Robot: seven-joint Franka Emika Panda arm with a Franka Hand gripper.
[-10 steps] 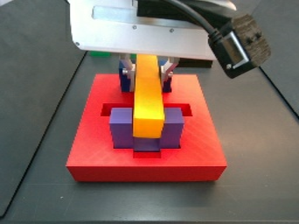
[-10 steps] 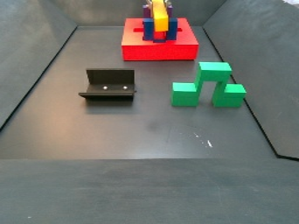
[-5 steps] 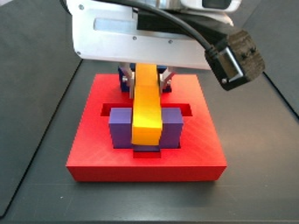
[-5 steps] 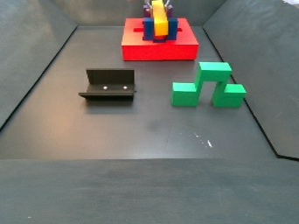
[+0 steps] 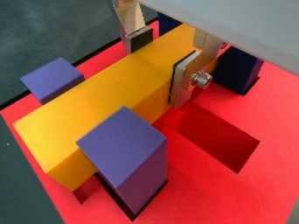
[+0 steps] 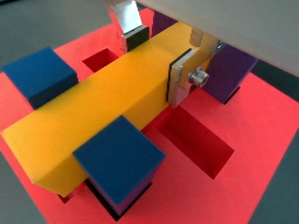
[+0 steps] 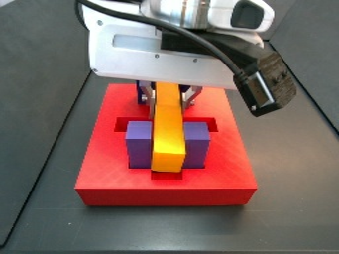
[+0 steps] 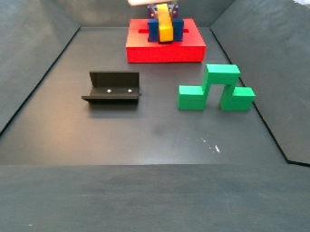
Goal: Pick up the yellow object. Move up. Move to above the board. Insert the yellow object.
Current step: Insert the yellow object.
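Observation:
The yellow object [image 7: 169, 134] is a long yellow-orange bar lying along the middle of the board [image 7: 106, 174], low between the purple posts [image 7: 138, 142]. In both wrist views it runs between near posts [image 5: 122, 153] [image 6: 117, 157] and far ones. My gripper [image 7: 169, 96] stands over the bar's middle and is shut on it: the pads press its two long sides [image 5: 162, 66] [image 6: 159, 61]. In a side view the board [image 8: 182, 53] is at the far end of the floor with the gripper [image 8: 164, 11] above the bar [image 8: 164, 29].
A dark fixture [image 8: 112, 88] stands left of the floor's middle. A green stepped block [image 8: 216, 89] stands to its right. An open recessed slot [image 5: 222, 140] lies in the board beside the bar. The wrist's black camera [image 7: 261, 74] overhangs the board's right side.
The gripper has come down with the yellow bar. The bar now sits lower and more level between the posts than a second ago.

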